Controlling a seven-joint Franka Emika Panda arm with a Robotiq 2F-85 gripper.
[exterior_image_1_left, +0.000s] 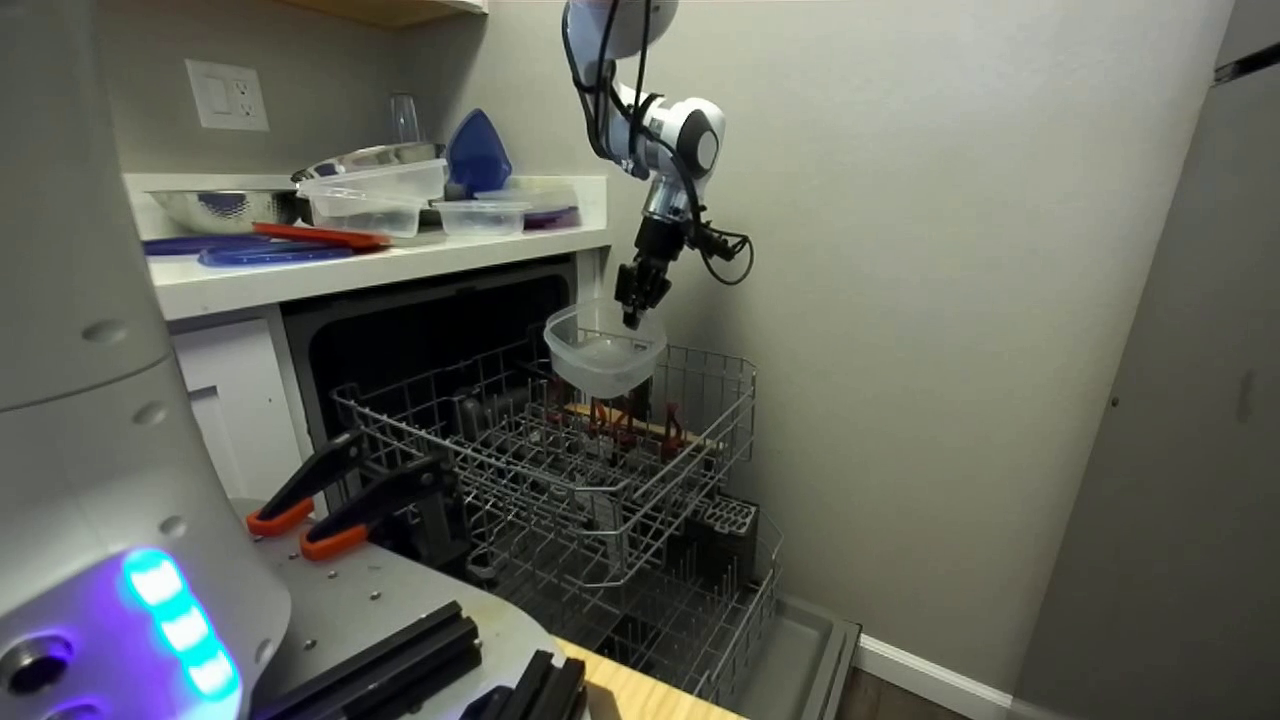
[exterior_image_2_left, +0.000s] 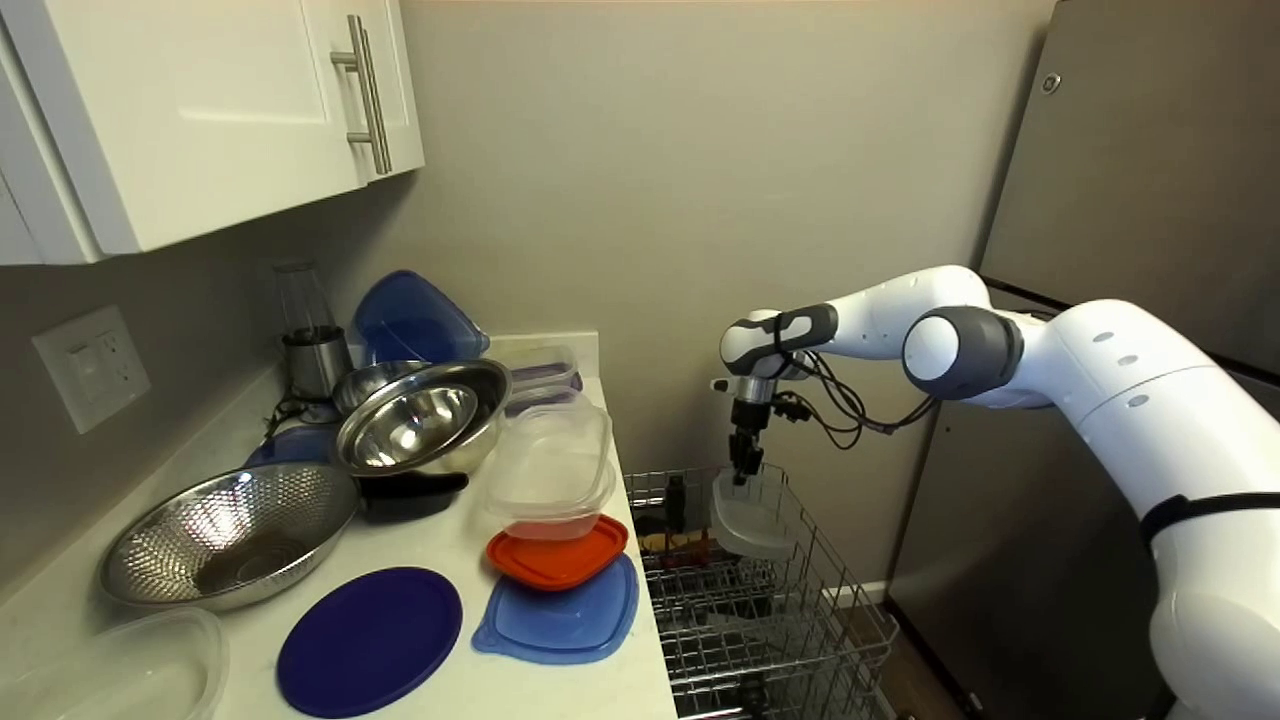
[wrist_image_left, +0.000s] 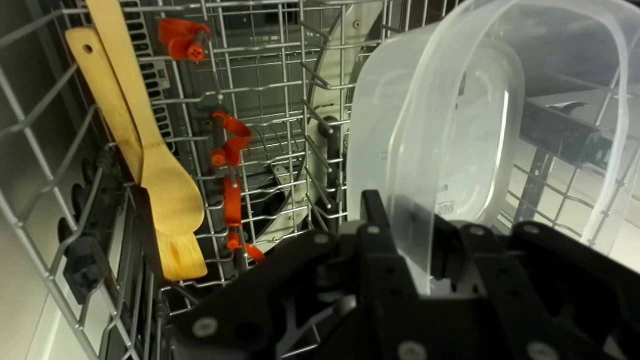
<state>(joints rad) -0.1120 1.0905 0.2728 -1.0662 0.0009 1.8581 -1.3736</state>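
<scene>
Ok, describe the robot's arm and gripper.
The arm is white with rounded segments, dark grey joint covers and black straps; black cables run along it. Past a silvery collar, the gripper is black and jointed, with bright screw heads.

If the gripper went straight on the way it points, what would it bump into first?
Probably the top rack below; the clear container that the gripper holds would likely touch it before the gripper does, though depth is hard to judge.
</scene>
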